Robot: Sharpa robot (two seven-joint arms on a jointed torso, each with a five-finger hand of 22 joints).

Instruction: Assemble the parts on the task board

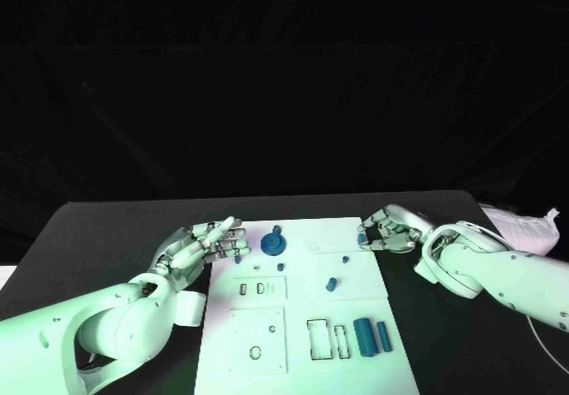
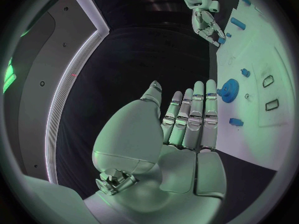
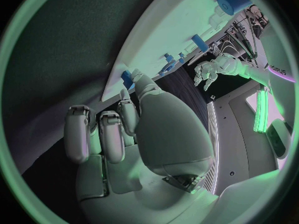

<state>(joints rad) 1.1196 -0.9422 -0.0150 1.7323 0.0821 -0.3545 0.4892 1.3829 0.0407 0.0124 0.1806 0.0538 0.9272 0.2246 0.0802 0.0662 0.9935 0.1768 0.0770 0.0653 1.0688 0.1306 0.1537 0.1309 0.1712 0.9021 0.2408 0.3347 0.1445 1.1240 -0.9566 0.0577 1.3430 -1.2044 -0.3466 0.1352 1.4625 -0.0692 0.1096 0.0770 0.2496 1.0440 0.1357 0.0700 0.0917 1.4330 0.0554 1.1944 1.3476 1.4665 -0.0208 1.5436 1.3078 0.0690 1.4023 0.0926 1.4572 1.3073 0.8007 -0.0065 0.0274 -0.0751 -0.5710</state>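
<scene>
**Entry: task board with loose blue parts, both hands at its far corners**

Task board (image 1: pixel 311 329): white plate, flat on the black tabletop (image 1: pixel 107 230), cut with rectangular slots and round holes.

Parts on the board:
- Blue gear (image 1: pixel 274 243), flat near the far left corner, with a small knob at its centre.
- Two blue cylinders (image 1: pixel 363 338), lying side by side near the right edge, just beside an outlined slot.
- Small blue peg (image 1: pixel 332 285), mid-board, apart from the rest.
- Small blue block (image 1: pixel 236 258), at the left edge near the left hand's fingertips.

Left hand (image 1: pixel 204 243): at the board's far left corner, fingers straight and held close together, holding nothing; the left wrist view shows the palm bare, with the gear just beyond the fingertips.

Right hand (image 1: pixel 388 230): at the far right corner, fingers curled downward at the board's edge. A small blue piece sits by its fingertips; whether it is pinched cannot be told.

Handling, as judged: parts look like rigid moulded plastic, light, smooth and liable to slide. The gear is best taken by its toothed rim or centre knob; the cylinders across the middle, since they may roll; the peg and block by a fingertip pinch.
</scene>
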